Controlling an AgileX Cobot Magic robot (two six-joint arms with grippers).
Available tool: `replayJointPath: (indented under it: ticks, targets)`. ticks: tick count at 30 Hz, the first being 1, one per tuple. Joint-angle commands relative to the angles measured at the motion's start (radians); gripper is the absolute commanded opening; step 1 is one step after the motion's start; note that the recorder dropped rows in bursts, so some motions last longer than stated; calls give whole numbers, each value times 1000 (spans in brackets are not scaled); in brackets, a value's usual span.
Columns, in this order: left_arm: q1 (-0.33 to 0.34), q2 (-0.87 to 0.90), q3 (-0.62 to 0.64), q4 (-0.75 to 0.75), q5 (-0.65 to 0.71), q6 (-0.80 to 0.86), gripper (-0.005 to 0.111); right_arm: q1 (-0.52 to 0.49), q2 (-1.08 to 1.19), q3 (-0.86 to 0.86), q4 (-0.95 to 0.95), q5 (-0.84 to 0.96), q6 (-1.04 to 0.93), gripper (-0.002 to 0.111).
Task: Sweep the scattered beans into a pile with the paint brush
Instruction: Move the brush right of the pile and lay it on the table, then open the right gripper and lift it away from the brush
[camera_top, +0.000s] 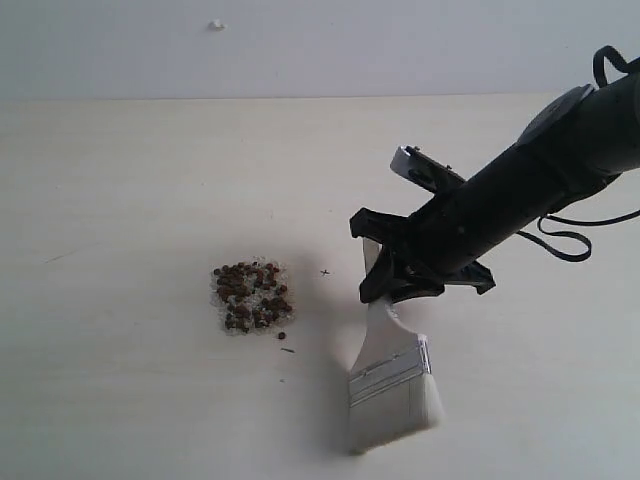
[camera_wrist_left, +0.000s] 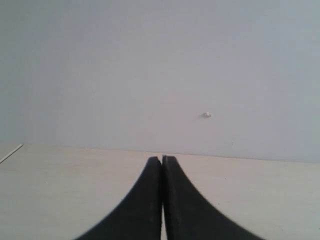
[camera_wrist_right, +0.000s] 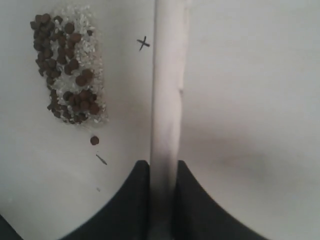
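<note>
- The right gripper (camera_top: 388, 283) clamps the paint brush (camera_top: 393, 380) by its handle, bristles down, perhaps touching the table (camera_top: 120, 400).
- The pile (camera_top: 252, 296) of beans lies nearby, with one stray bean (camera_top: 281, 335) just beside it.
- The left gripper (camera_wrist_left: 162, 161) is closed, jaws together.

exterior high, right wrist close, both over the pile (camera_top: 252, 296)
</note>
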Motion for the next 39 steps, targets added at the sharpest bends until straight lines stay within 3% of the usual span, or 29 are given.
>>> replayJointPath:
  ticks: [1,15,29,34,39]
  targets:
    - [3,-6,3,-6,-8,0,0,-5,24,-5,-27,-71,-33,0]
    - [3,-6,3,-6,-8,0,0,-5,24,-3,-55,-277,-26,1]
    - [3,-6,3,-6,-8,0,0,-5,22,-3,-137,-395,-26,43]
    - [3,-6,3,-6,-8,0,0,-5,-46,-3,-138,-421,0,46]
    - [3,-6,3,-6,-8,0,0,-5,-238,21,-219,-475,183,41]
